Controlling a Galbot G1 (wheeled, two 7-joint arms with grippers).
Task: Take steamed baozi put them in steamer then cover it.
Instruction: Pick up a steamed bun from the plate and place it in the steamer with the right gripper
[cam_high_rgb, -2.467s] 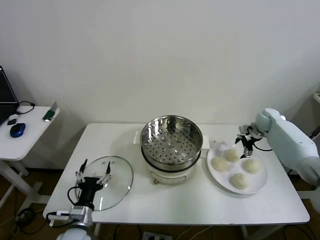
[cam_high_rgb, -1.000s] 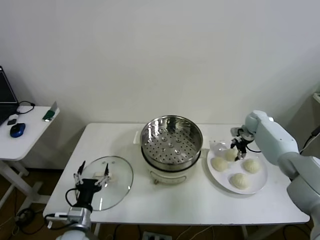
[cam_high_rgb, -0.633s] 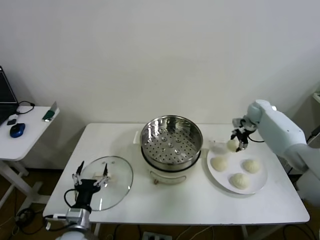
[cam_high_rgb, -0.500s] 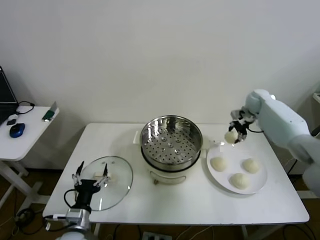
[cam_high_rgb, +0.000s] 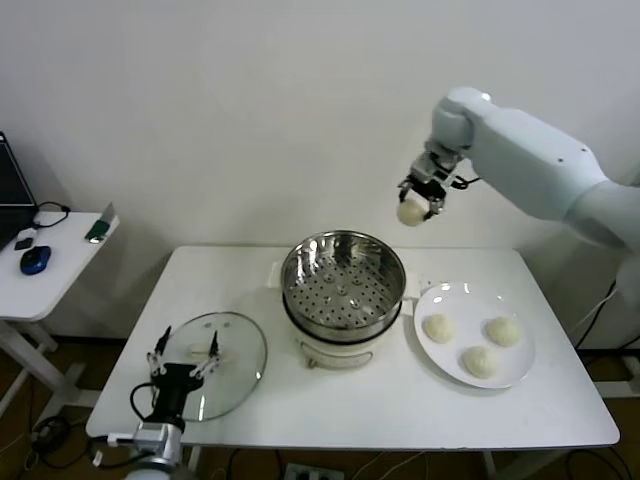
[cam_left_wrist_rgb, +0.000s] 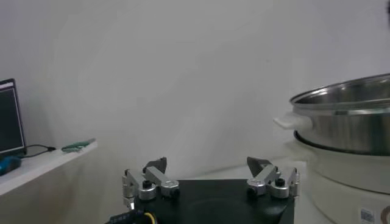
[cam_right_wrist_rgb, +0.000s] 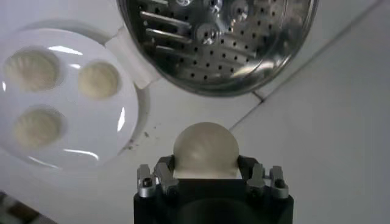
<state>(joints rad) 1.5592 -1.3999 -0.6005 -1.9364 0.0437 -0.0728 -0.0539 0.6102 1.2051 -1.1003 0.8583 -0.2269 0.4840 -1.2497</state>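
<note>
Right claw: right gripper (cam_high_rgb: 420, 203) is raised high above the table, up and behind the steamer's right rim as the head view shows it, its fingers clamped on one bun (cam_high_rgb: 410, 211); the right wrist view shows the same bun (cam_right_wrist_rgb: 205, 149) seated between the two fingers.
Held bun: round, smooth, cream-white, clear of every surface, hanging in the air in front of the wall.
Left claw: left gripper (cam_high_rgb: 186, 361) sits low at the table's near left edge, over the near part of the lid, its fingers spread wide apart with nothing between them; the left wrist view shows both fingertips (cam_left_wrist_rgb: 151, 176) well separated.
Steamer: shiny steel basket (cam_high_rgb: 343, 281) with a holed bottom, sitting on a squat white pot base (cam_high_rgb: 340, 349) at the middle of the table; nothing lies inside it. From the left wrist view its rim and side (cam_left_wrist_rgb: 345, 122) show close by.
Lid: clear glass lid (cam_high_rgb: 222, 362) with a metal rim lies flat on the table, left of the steamer and apart from it.
Plate: white plate (cam_high_rgb: 437, 298) sits just right of the steamer, with three buns (cam_high_rgb: 438, 327) on it, spaced apart.
Table: white table (cam_high_rgb: 380, 415) carries all of these.
Side desk: a smaller white desk (cam_high_rgb: 55, 262) stands off to the left with a blue mouse (cam_high_rgb: 35, 260) on it.
</note>
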